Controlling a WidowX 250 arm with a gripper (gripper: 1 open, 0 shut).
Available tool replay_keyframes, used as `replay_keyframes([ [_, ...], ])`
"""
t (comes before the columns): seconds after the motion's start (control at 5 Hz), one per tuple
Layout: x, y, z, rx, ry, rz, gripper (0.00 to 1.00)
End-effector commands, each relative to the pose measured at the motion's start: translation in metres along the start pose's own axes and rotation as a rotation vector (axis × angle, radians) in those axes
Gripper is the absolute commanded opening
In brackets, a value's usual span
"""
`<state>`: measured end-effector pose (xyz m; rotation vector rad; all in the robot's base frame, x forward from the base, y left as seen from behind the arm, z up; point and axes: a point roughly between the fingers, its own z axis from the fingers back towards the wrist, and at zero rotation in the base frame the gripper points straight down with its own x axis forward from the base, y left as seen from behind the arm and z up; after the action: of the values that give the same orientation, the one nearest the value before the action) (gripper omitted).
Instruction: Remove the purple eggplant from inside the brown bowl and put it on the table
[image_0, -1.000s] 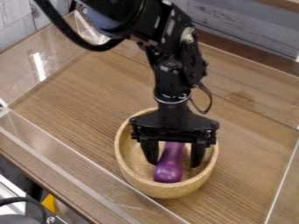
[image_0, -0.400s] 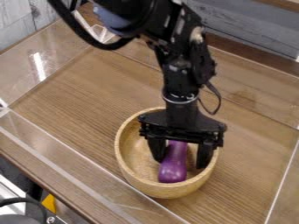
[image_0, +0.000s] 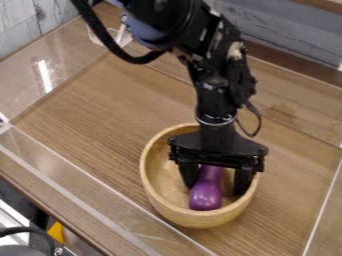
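Between the open hand's (image_0: 215, 176) fingers — purple eggplant (image_0: 207, 190), bowl-bound.

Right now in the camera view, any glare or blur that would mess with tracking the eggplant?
Camera view: the purple eggplant is sharp and glossy with a small highlight, partly shaded between the open fingers inside the brown bowl. Glare streaks sit on the acrylic wall at the left, away from the bowl. The arm's upper part at the top edge looks slightly soft.
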<state>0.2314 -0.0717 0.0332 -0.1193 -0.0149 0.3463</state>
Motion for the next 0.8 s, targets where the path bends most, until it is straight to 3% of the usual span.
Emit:
replay_keyframes([
  [0.0, -0.001, -0.005, 0.007, -0.014, -0.041, 0.063, 1.00],
  [0.2, 0.002, -0.004, 0.012, -0.010, -0.040, 0.075, 1.00],
  [0.4, -0.007, -0.007, 0.009, -0.006, -0.042, 0.068, 0.00],
  [0.6, -0.015, -0.011, 0.010, -0.001, -0.043, 0.058, 0.00],
])
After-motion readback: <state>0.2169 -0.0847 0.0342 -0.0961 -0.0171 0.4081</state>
